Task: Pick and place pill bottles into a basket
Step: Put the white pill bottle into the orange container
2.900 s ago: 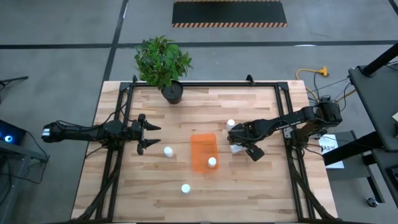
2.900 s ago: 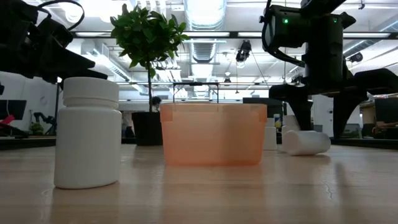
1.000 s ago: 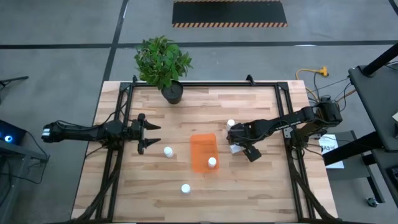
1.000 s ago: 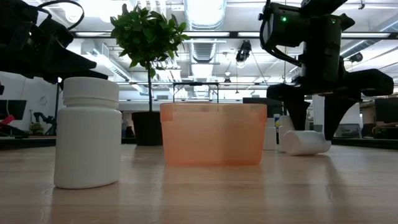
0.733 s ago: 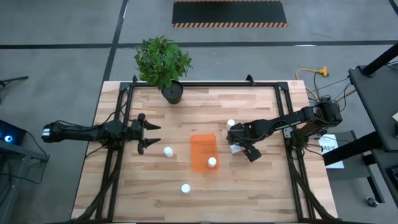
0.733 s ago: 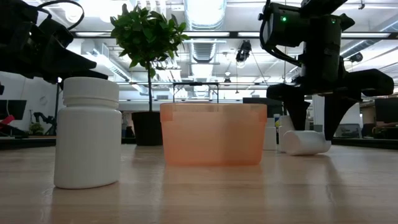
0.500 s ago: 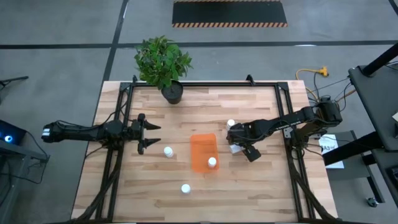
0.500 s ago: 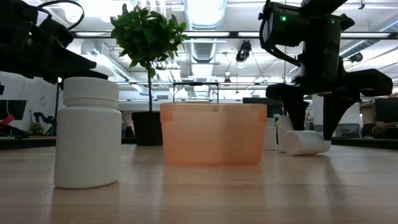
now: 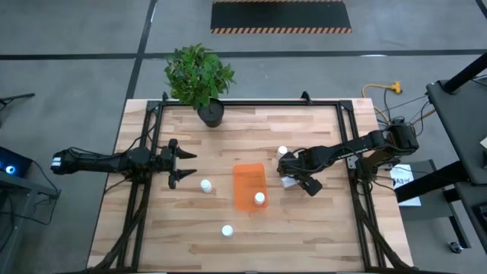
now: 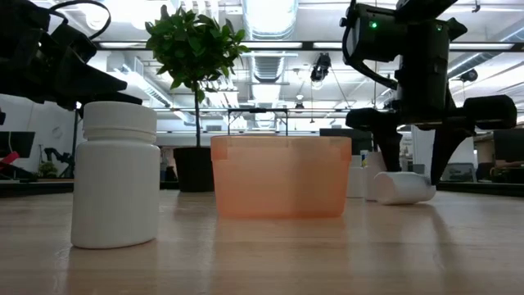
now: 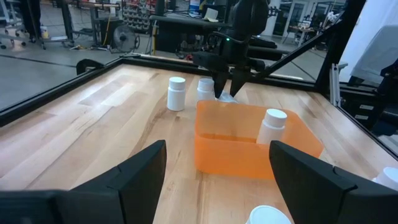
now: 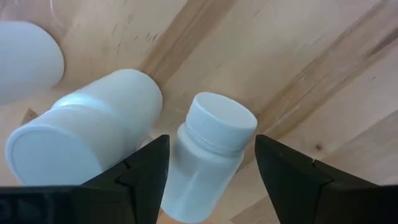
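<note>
Right gripper [image 12: 210, 163] open astride toppled pill bottle, long axis flat; upright bottles beside.

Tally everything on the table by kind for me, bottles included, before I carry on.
Orange basket: 1
White pill bottles: 6 (1 inside the basket, 5 outside it)
Potted plant: 1
Total: 8
</note>
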Tool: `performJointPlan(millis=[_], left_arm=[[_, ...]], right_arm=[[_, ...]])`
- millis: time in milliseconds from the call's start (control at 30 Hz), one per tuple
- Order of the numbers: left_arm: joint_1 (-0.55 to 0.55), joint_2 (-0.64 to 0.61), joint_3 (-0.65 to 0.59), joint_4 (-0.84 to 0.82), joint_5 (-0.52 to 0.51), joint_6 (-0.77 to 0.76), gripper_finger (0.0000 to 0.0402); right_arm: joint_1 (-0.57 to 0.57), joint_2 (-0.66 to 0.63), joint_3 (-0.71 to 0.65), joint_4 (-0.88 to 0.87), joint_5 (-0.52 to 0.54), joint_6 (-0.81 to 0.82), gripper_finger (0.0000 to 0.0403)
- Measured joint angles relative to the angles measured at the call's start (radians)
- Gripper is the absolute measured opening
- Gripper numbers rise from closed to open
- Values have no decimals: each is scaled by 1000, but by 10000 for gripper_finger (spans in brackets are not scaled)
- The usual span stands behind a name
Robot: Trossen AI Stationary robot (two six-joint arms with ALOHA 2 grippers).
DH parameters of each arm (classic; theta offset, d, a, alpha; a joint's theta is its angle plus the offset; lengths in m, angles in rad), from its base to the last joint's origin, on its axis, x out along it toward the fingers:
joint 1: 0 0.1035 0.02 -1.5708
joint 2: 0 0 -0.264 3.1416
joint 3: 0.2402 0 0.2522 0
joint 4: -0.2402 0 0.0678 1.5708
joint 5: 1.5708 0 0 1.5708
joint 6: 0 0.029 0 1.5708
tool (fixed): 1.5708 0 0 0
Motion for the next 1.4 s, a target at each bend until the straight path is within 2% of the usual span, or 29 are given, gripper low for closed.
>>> performJointPlan(millis=[433,700,967,1167,1400], left_arm=[[0,0,0,0,0,0,267],[0,0,0,0,0,0,267],[0,0,0,0,0,0,267],[0,1,0,0,0,0,267],[0,1,0,0,0,0,267]], right_arm=[[-7,0,0,-16,0,5,226],[-12,-6,58,-167,-5,7,226],[-23,6,62,-135,-1,2,226],[-22,25,60,-108,41,-11,226],[-14,27,60,1,212,-28,226]])
